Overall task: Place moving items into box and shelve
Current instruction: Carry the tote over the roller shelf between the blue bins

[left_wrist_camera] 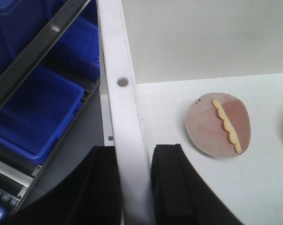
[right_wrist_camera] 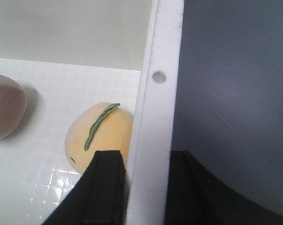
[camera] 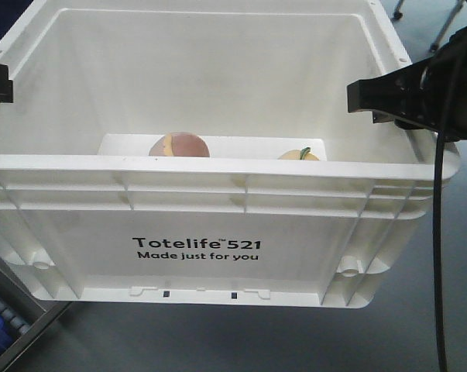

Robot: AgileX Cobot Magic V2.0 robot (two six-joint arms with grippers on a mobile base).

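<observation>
Exterior front-facing view: the white box [camera: 218, 186], printed "Totelife 521 Made just for you", fills most of the picture, and both toys lie on its floor. The pinkish-brown toy [camera: 180, 145] with the wavy yellow rim sits nearer the box's left wall. The pale yellow toy [camera: 298, 155] with the green leaf sits close against the box's right wall, apart from the first. The left gripper [left_wrist_camera: 134, 161] straddles the box's left wall, one black finger inside and one outside, jaws pinching the ribbed rim just below a small round hole. The right gripper [right_wrist_camera: 146, 164] grips the box's right wall in the same way, its inner finger just beside the yellow toy. Outside the box's left wall stand blue bins [left_wrist_camera: 42, 112] in a dark shelf frame [left_wrist_camera: 38, 51].
</observation>
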